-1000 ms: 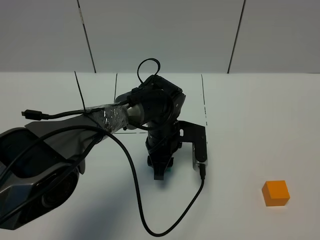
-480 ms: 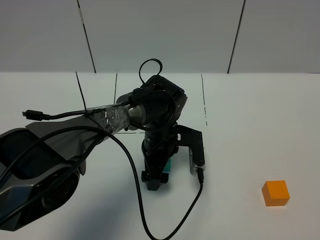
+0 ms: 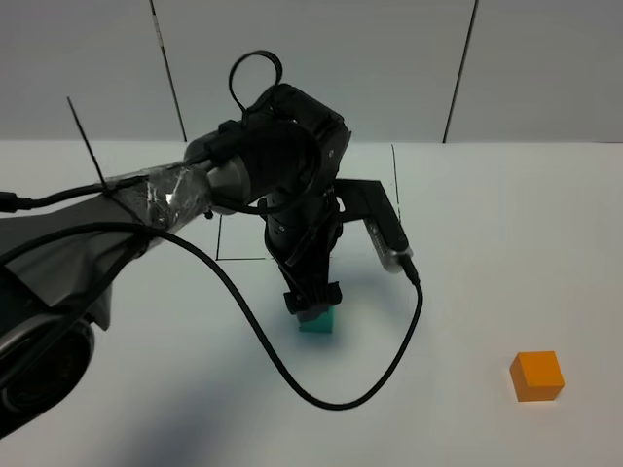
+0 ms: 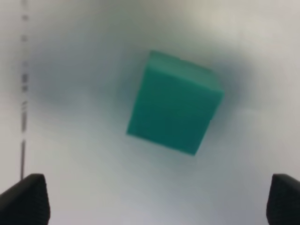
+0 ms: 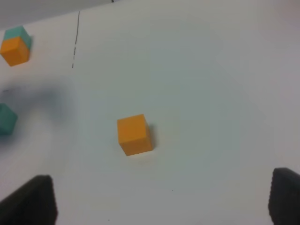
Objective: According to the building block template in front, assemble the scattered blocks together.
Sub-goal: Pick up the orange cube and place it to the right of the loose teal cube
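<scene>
The left gripper (image 3: pixel 311 303) hangs right above the teal cube (image 4: pixel 174 108), jaws spread wide and holding nothing, and the cube sits on the table (image 3: pixel 487 243) turned at an angle to those jaws. There is the danger: close on it skewed and the jaws catch corners, so the cube may twist, skid or pop free. The orange cube (image 3: pixel 536 376) lies well apart on the right side, ahead of the right gripper (image 5: pixel 159 201), which is open and empty too. The building block template (image 5: pixel 15 44) sits far off near a black line (image 5: pixel 76 33). The left arm (image 3: pixel 175 195) hides it from the high view, so the colour order could get mirrored at joining.
</scene>
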Tool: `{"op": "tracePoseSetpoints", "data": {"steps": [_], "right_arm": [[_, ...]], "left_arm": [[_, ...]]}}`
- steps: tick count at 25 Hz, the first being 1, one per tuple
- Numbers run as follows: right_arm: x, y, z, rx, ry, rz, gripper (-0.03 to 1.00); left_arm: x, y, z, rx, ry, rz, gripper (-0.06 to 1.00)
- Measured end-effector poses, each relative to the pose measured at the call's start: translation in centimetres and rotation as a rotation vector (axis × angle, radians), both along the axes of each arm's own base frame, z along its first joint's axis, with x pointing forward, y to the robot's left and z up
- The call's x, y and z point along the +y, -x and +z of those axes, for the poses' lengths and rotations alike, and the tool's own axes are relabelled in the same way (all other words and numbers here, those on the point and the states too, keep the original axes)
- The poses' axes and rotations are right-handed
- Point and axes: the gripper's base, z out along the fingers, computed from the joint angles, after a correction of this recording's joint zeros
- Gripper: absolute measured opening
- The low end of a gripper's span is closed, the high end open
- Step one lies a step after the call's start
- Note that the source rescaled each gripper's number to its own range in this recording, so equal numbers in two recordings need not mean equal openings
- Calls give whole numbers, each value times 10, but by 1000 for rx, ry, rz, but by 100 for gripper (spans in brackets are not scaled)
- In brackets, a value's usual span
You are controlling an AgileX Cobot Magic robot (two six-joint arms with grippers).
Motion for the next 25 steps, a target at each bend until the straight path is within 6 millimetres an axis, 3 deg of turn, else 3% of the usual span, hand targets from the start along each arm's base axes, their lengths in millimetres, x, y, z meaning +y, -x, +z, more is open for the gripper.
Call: {"op": "tracePoseSetpoints", "data": {"steps": [3, 6, 10, 13, 16, 19, 22, 25], "right_arm": [[0, 0, 0, 0, 0, 0, 81], [0, 0, 0, 0, 0, 0, 81], [0, 0, 0, 0, 0, 0, 81], [0, 0, 0, 0, 0, 0, 81], [0, 0, 0, 0, 0, 0, 81], [0, 0, 0, 0, 0, 0, 81], [0, 0, 0, 0, 0, 0, 81], [0, 0, 0, 0, 0, 0, 81]], "left_arm": [[10, -2, 27, -42, 49, 108, 94], [35, -11, 53, -74, 109, 243, 92], [94, -25, 85, -103, 186, 507, 89], [147, -19, 102, -104, 200, 661, 86], [202, 6, 112, -85, 192, 800, 85], [252, 48, 127, -127, 218, 975, 84], [281, 99, 135, -218, 248, 1113, 83], [289, 149, 143, -325, 254, 1140, 83]]}}
